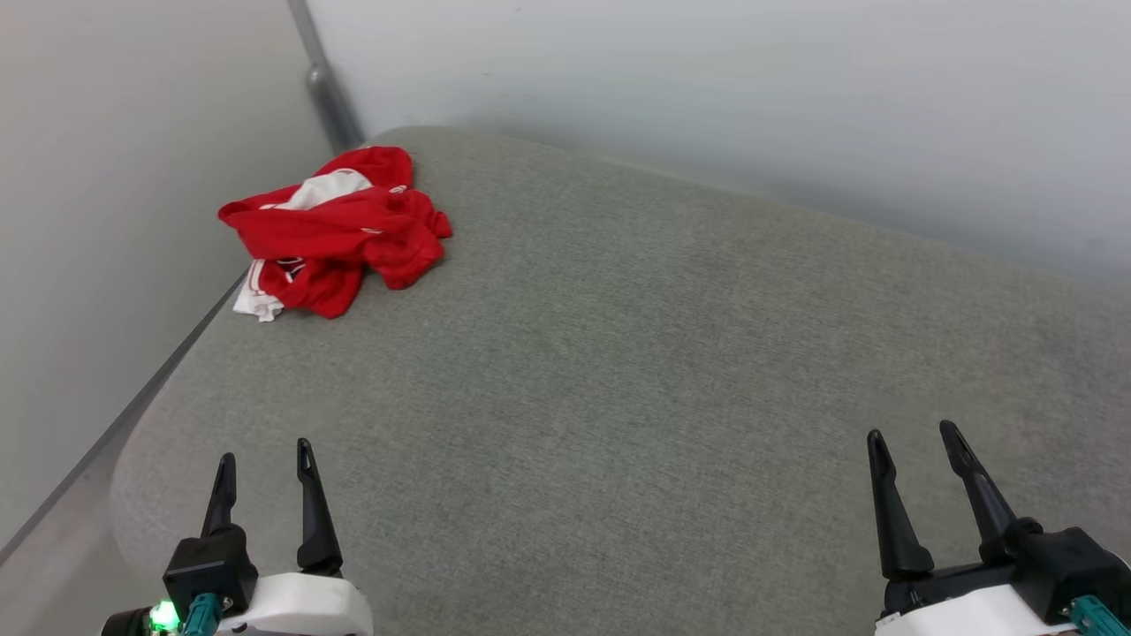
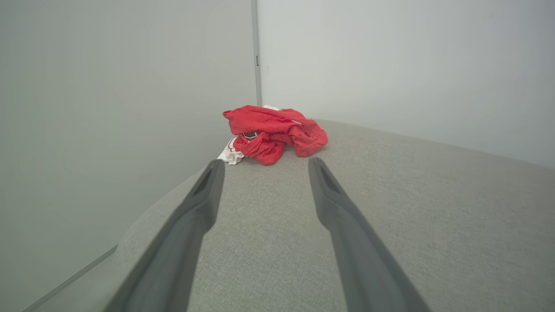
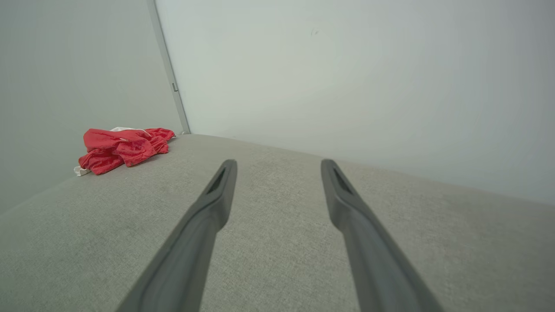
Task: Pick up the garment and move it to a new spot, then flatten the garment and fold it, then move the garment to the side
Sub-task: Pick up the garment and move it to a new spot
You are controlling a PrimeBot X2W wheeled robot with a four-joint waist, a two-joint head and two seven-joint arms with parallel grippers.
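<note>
Holds left pincer (image 1: pixel 265 452) spread and empty above the near left of the grey padded bench (image 1: pixel 618 353). Holds right pincer (image 1: pixel 912 431) likewise spread, pinching nothing, at the near right. Faces the garment (image 1: pixel 340 234), crumpled in a red-and-white heap at the bench's far left corner, well apart from both.

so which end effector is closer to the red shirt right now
Left. The left end effector hangs open near-side, roughly in line with the red shirt; the right end effector, also open, is far off to the right.
</note>
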